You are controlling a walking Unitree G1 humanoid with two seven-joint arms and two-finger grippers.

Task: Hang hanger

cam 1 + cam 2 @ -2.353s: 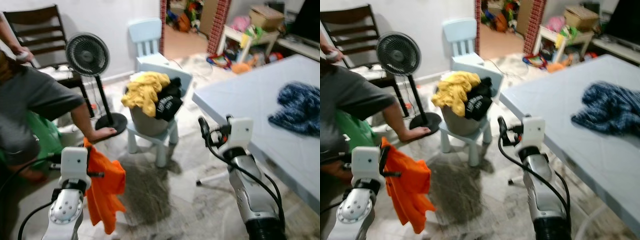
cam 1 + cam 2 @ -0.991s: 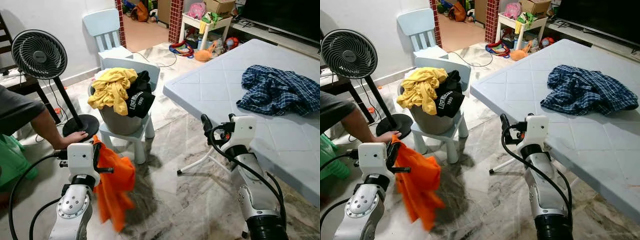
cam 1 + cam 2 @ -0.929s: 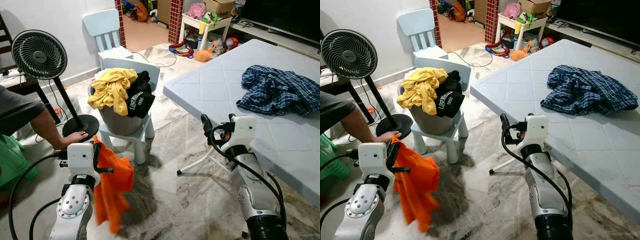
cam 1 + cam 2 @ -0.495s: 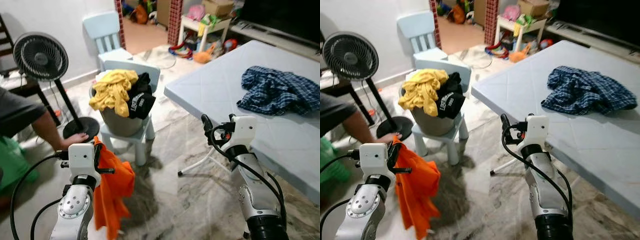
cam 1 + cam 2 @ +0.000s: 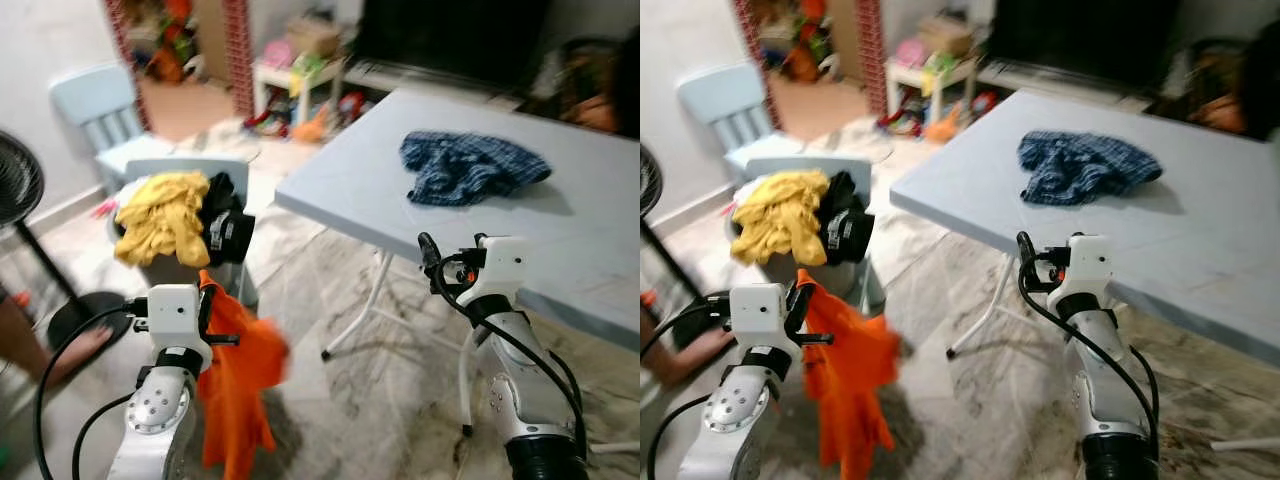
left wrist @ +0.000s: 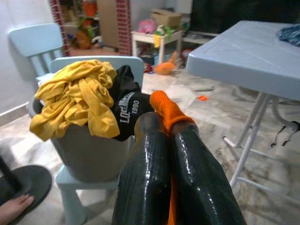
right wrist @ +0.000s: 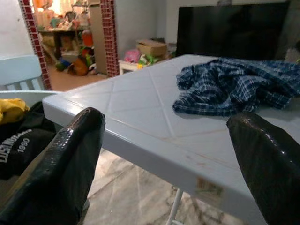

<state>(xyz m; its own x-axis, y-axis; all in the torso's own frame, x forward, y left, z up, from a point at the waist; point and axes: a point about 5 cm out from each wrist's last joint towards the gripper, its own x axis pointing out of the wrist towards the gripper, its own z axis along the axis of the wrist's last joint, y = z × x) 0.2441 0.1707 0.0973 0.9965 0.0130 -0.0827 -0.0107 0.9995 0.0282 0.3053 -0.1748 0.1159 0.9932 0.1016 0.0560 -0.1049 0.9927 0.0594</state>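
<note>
The left gripper sits at the lower left of the head views, its jaws clamped together on an orange garment that hangs down from them toward the marble floor; in the left wrist view the two black fingers press side by side with a tuft of orange cloth poking out between their tips. No hanger can be made out among the folds. The right gripper is raised at centre right of the frame, just beside the near edge of the pale blue bench, and its jaws stand wide apart with nothing between them, as the right wrist view shows. A blue plaid shirt lies crumpled on the bench top, toward the upper right. At the middle left, a grey basket heaped with yellow clothes and a black garment rests on a small light blue chair. A person's bare foot rests at the far left, against a fan's round base.
</note>
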